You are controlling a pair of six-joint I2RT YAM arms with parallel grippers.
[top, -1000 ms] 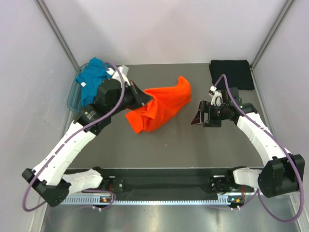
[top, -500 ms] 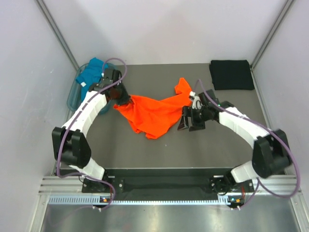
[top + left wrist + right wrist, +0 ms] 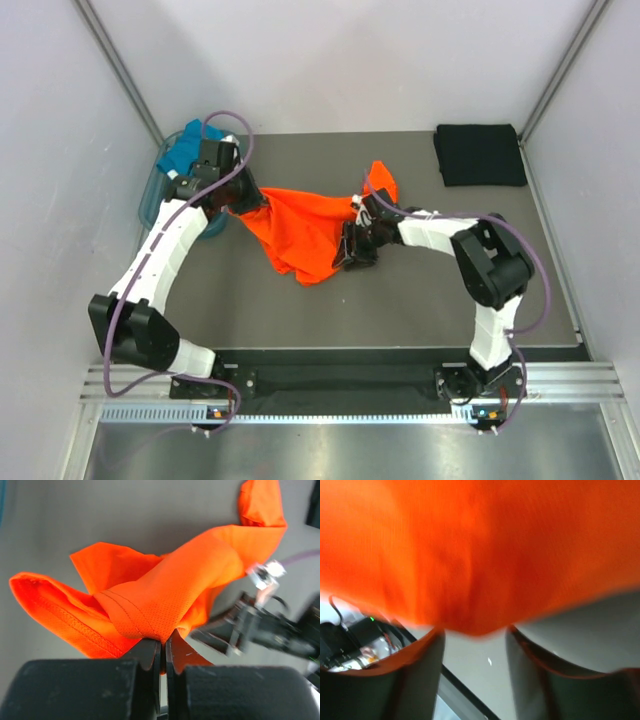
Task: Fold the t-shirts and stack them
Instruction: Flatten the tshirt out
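Orange t-shirt (image 3: 305, 230) lay crumpled near the middle of the grey table (image 3: 400, 300). It was partly lifted and drawn out between the two arms, with one twisted corner poking toward the upper centre of the top view.

At the shirt's left end the left gripper (image 3: 245, 208) was clamped tight on a gathered fold. In the left wrist view its two black fingers (image 3: 150, 655) met at the bottom of the frame with hemmed orange cloth pinched between them. The rest of the shirt billowed away toward the upper right of that frame.

At the shirt's lower right edge the right gripper (image 3: 353, 250) was pushed in against the cloth. Its own view was blurred, and orange fabric filled the upper half. The two fingers (image 3: 415, 675) stood apart at the bottom of that frame, bare table showed in the gap, and a drooping edge of cloth hung just above it. Those jaws were not closed on anything.

Farther out, a black t-shirt (image 3: 480, 155) lay folded flat at the upper right of the table, well apart from the orange one. A teal t-shirt (image 3: 185, 152) sat heaped in a translucent basket (image 3: 147, 205) at the upper left, just behind the left gripper.
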